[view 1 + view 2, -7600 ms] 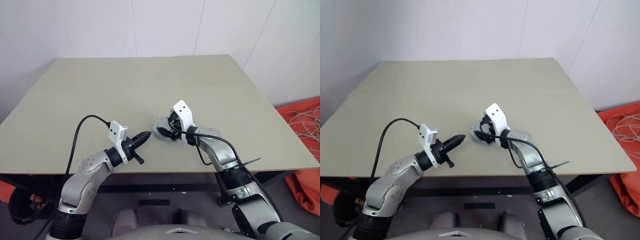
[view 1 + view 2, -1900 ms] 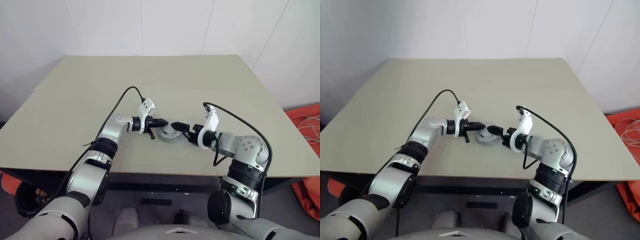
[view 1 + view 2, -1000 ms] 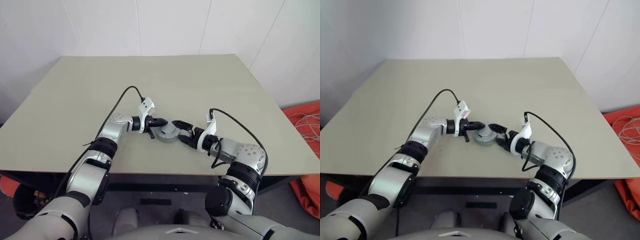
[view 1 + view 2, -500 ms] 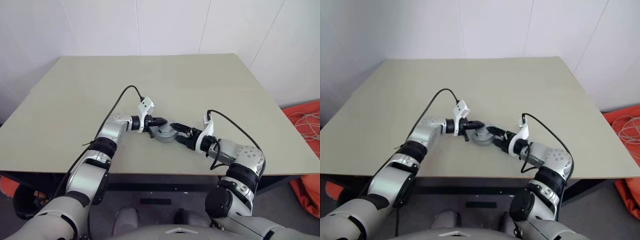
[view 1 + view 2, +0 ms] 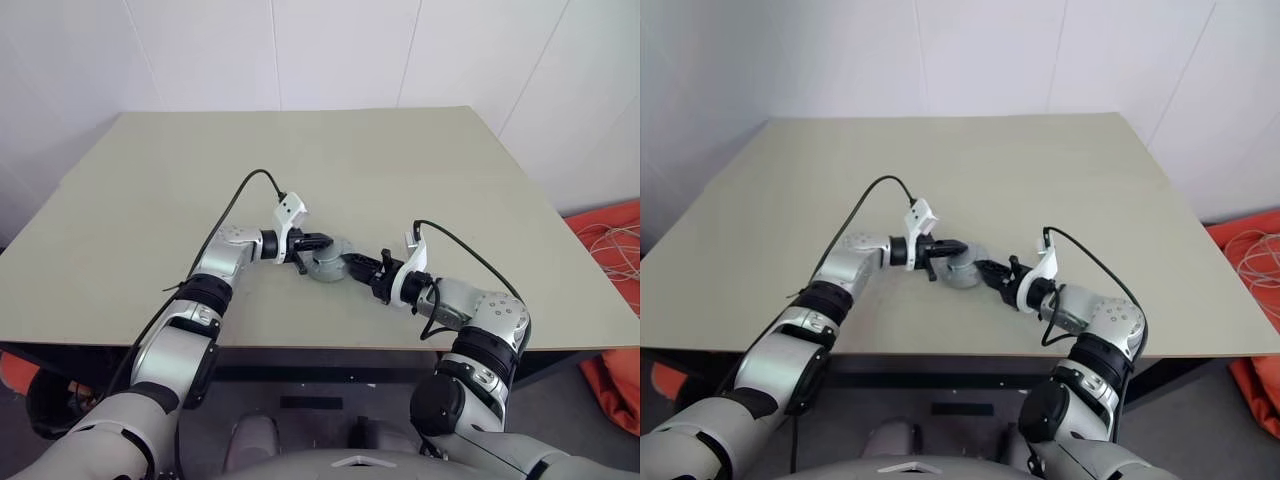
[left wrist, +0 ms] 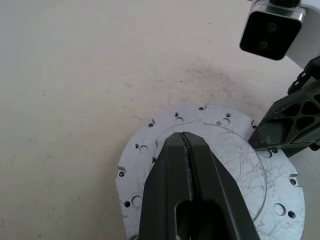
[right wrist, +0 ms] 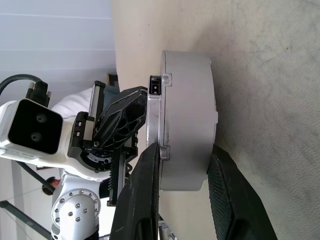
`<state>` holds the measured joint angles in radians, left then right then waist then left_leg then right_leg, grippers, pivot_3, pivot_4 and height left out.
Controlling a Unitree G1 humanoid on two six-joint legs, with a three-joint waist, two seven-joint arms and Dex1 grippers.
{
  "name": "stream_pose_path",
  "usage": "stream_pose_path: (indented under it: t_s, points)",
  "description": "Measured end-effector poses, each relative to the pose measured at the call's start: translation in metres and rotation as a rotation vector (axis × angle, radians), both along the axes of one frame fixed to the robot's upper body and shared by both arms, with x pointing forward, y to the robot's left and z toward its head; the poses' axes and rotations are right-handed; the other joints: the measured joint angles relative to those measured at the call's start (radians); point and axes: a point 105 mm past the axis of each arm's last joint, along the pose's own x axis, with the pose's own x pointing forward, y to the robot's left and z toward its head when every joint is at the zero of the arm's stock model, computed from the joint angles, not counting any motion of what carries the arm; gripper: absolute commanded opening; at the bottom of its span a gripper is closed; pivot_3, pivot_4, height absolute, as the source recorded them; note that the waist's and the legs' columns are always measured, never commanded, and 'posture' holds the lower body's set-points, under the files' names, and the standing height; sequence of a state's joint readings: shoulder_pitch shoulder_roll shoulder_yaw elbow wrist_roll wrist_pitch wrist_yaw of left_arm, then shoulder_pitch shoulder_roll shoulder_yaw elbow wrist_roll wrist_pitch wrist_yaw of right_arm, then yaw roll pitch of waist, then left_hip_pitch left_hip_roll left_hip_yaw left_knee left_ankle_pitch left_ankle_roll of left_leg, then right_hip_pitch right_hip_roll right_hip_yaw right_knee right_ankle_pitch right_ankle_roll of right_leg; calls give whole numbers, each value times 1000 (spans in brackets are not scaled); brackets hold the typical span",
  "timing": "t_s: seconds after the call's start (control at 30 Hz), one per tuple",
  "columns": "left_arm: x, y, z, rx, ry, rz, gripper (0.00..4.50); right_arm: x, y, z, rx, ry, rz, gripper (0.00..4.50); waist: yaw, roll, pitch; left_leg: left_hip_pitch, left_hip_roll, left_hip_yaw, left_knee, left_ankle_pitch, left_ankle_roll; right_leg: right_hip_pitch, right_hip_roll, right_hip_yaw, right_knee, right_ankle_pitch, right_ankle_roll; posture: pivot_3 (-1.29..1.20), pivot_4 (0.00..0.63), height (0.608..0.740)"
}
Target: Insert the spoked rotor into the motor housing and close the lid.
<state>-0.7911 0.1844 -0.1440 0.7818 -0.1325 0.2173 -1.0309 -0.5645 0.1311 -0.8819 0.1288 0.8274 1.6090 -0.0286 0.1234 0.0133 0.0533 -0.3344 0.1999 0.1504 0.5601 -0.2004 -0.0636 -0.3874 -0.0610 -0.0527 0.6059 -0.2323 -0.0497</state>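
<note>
The motor housing [image 7: 187, 120] is a grey round body on the table [image 5: 300, 160], just in front of me. The grey lid [image 6: 235, 155], with small holes around its edge, lies on top of it. The spoked rotor is hidden. My left gripper [image 6: 183, 136] is shut, its tips resting on the middle of the lid. My right gripper [image 7: 184, 150] comes from the other side, rolled on its side. One finger [image 7: 145, 170] lies over the lid's rim, the other finger [image 7: 225, 175] sits low by the base. Both look pressed against the housing.
The assembly [image 5: 328, 262] sits near the table's front edge, with bare tabletop behind it and to both sides. An orange cloth with pale cords [image 5: 610, 240] lies on the floor past the table's right edge. White walls stand behind.
My right gripper's fingers have closed in from wide open onto the housing's near rim. The left gripper stays shut on the lid. The housing has not shifted.
</note>
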Motion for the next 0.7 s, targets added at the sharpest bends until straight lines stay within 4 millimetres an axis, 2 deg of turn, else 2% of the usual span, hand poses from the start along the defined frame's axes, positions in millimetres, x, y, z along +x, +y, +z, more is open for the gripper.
stream_pose_path:
  t_s: [0.23, 0.4, 0.6, 0.7]
  points:
    - [1, 1, 2, -16, 1, 14, 0, 0, 0, 0, 0, 0, 0, 1126, 0, 0, 0, 0, 0, 0, 0, 0, 0, 0, 0, 0, 0, 0, 0, 0, 0, 740]
    - [-7, 5, 8, -74, 24, 32, 0, 0, 0, 1, 8, -4, -2, 1126, -1, 0, 0, -2, 0, 0, 0, 0, 0, -4, 0, 0, 0, 3, -6, 0, 0, 740]
    - [-18, 23, 42, -186, -9, 93, 0, 0, -1, 1, 11, -6, -4, 1126, -3, 1, 1, -3, 1, 0, 0, 0, 0, -5, 1, 0, 1, 3, -7, 0, 0, 740]
    - [-29, 34, 52, -265, 32, 158, 0, 1, -1, 1, 10, -7, -8, 1126, -4, 1, 1, -3, 1, 1, 0, 0, 0, -5, 2, 0, 1, 3, -7, 0, 0, 740]
